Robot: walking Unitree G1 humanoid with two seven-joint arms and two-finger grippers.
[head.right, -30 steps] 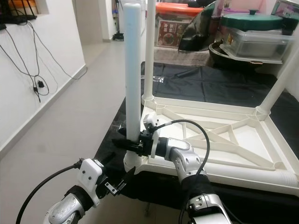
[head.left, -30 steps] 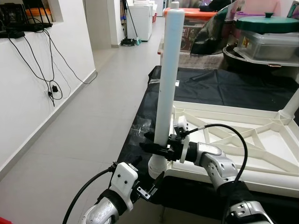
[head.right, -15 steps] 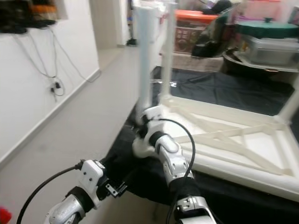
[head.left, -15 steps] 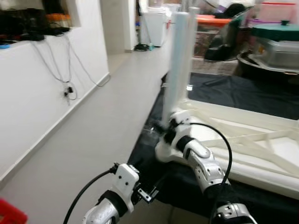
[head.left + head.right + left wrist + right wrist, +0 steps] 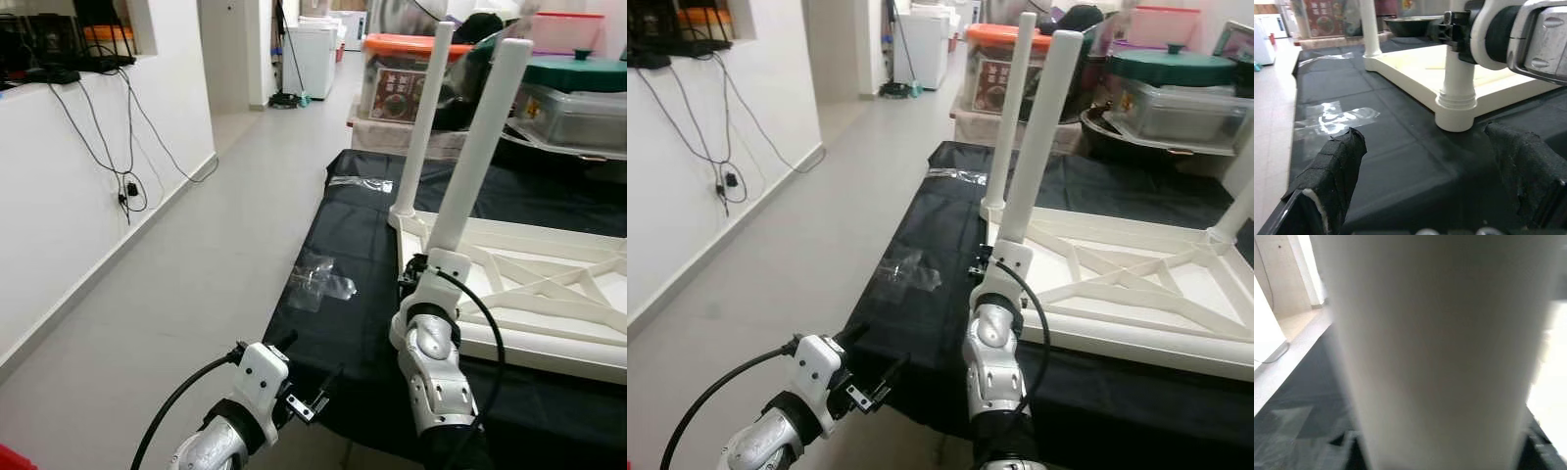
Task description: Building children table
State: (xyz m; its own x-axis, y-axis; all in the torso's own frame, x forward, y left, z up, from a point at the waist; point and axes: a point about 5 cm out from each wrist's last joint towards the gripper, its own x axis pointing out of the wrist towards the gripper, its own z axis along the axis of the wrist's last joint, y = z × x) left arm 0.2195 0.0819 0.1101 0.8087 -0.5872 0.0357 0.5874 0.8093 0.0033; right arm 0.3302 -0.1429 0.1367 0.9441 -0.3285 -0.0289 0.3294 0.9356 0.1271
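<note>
Pale tiled floor [image 5: 225,206] runs down a corridor beside a white wall [image 5: 59,196] with dangling black cables [image 5: 122,147]; black sheet [image 5: 353,255] over a table, stacked storage bins [image 5: 573,83] behind, white appliance [image 5: 313,44] at far end.

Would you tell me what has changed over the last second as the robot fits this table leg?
Mostly the right arm swung. The right forearm, which reached in from the right, now points straight ahead at the near leg. The right claw stays clamped low on that leg, seated in the upturned tabletop's corner. The left claw still hangs open, low.
</note>
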